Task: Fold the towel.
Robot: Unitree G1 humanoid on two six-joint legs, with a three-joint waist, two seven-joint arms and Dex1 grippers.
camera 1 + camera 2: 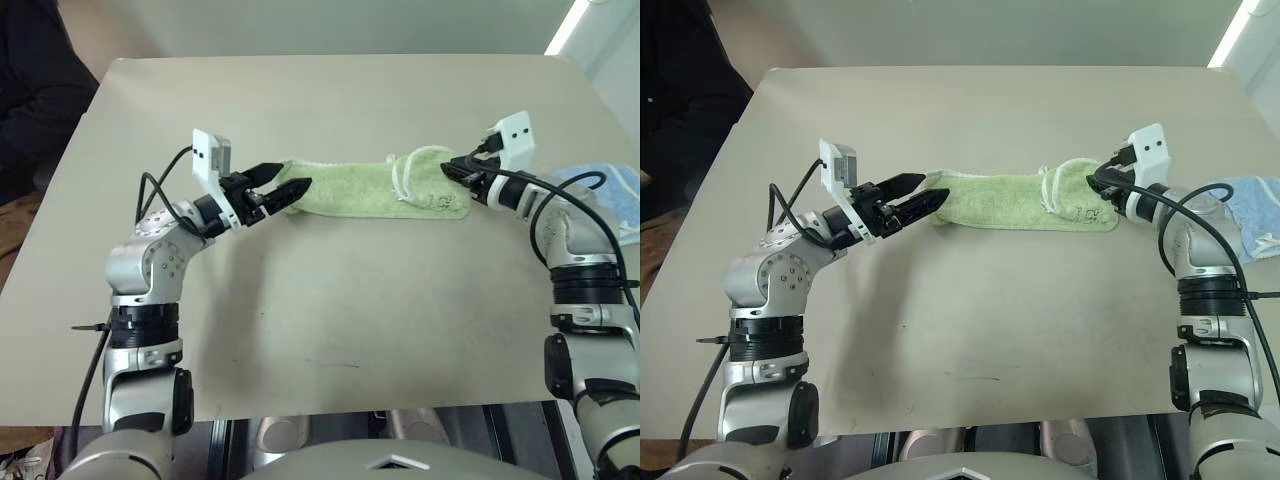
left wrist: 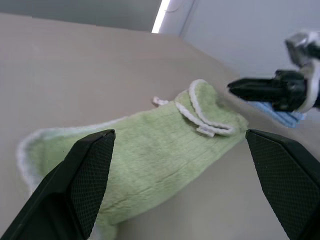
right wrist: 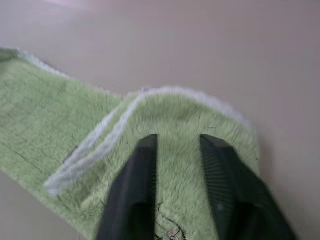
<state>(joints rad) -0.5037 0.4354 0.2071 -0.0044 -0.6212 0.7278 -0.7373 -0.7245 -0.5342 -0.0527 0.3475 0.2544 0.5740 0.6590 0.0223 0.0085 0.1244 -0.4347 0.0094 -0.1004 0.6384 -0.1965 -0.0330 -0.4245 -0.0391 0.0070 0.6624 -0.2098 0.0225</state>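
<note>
Towel lying long across the table, my grippers at either end.

My left gripper (image 1: pixel 285 187) is spread wide, level, just off the left end of the towel (image 1: pixel 360 187), holding nothing. The towel lies on the table (image 1: pixel 330 90), its right end folded back. My right gripper (image 1: pixel 452 167) sits over that fold, fingers nearly together with a narrow gap. A blue cloth (image 1: pixel 612 195) lies farther right.

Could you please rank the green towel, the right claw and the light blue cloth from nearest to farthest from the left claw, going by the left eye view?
1. The towel: its near end lies right at the left claw.
2. The right claw: at the towel's far, folded-over end.
3. The light blue cloth: beyond the right arm, at the table's right edge.
</note>
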